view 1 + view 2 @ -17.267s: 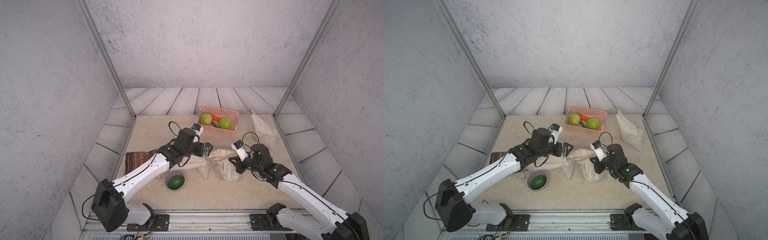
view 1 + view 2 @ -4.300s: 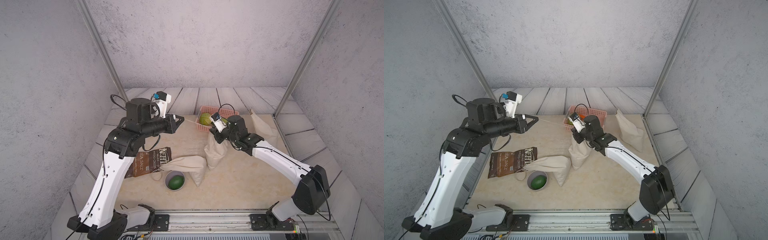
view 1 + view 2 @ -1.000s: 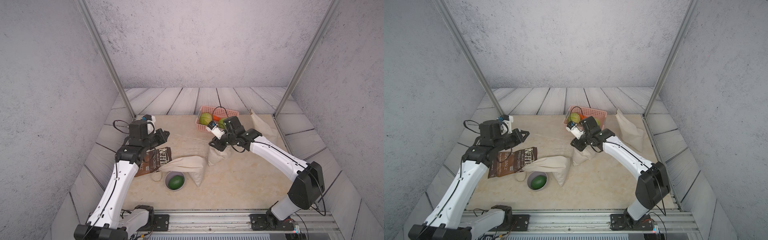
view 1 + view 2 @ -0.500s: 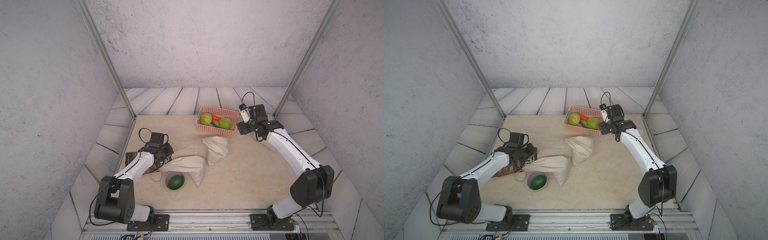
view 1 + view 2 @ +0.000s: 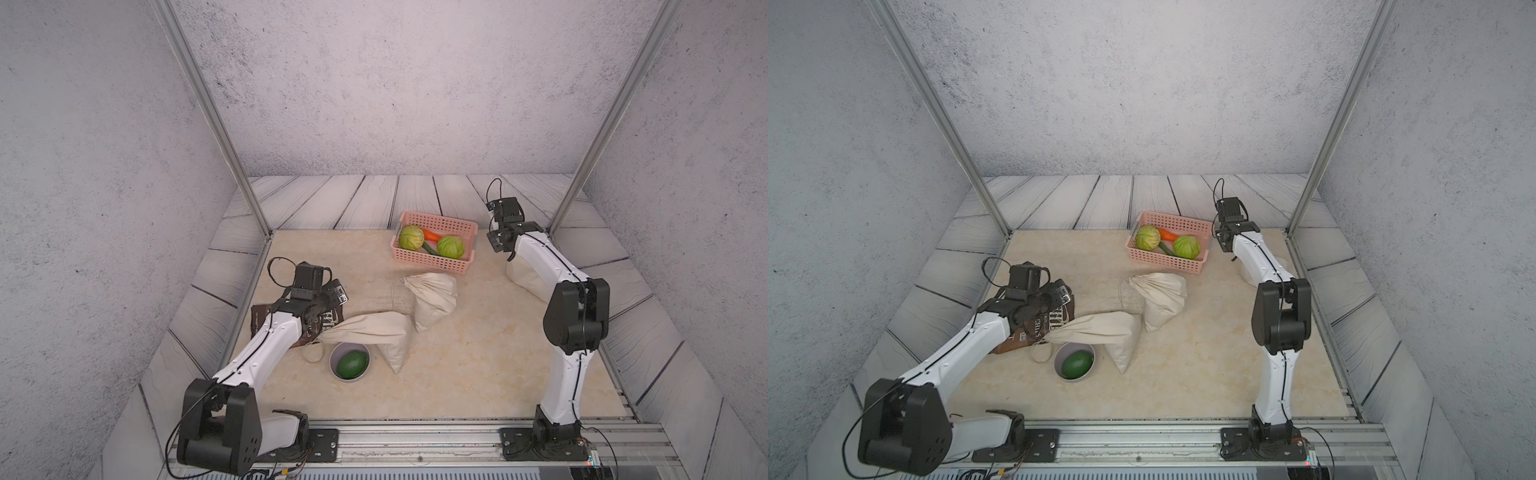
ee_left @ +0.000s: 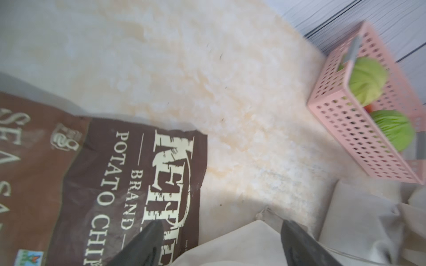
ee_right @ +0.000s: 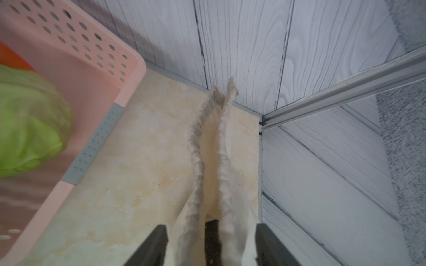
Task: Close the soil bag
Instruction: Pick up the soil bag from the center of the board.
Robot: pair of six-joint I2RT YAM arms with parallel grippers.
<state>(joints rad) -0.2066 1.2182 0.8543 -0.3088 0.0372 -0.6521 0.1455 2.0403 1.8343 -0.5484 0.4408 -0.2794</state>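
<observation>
Where the beige marbled tabletop (image 5: 478, 374) comes nearest the camera, low in both top views, a small grey bowl (image 5: 332, 365) holding a smooth green avocado (image 5: 352, 362) stands just beside a limp cream cloth sack (image 5: 374, 328) lying on its side. Left of that, the left gripper (image 6: 221, 228) hovers with its jaws spread wide, gripping nothing. Under it lie the sack's gathered neck and a glossy brown potato-chip bag (image 6: 115, 172) of crinkled foil. Toward mid-frame a second cream cloth sack (image 5: 432, 297) slumps with its neck cinched tight. Behind it sits a pink perforated plastic basket (image 5: 432, 266) with two green cabbages (image 5: 411, 237) and an orange carrot (image 5: 432, 235).

Farthest off, at the upper right corner of the tabletop, stands the cream cloth soil bag (image 5: 525, 276), mostly hidden behind the right arm (image 5: 544, 257). The right gripper (image 7: 211, 228) is directly over it and well apart from the left one, so the right arm is plainly the nearer. In the right wrist view its jaws are about half open and straddle the bag's mouth. Two soft, ruffled hems (image 7: 224, 147) run straight away from the fingers (image 7: 152, 248) as a long narrow slit, with dark soil (image 7: 212, 241) showing between them. One finger stands on each side of that slit, so closing would squeeze across its long axis. Cloth reaches both fingers, yet the hems gape apart, so I judge nothing is pinched yet.
</observation>
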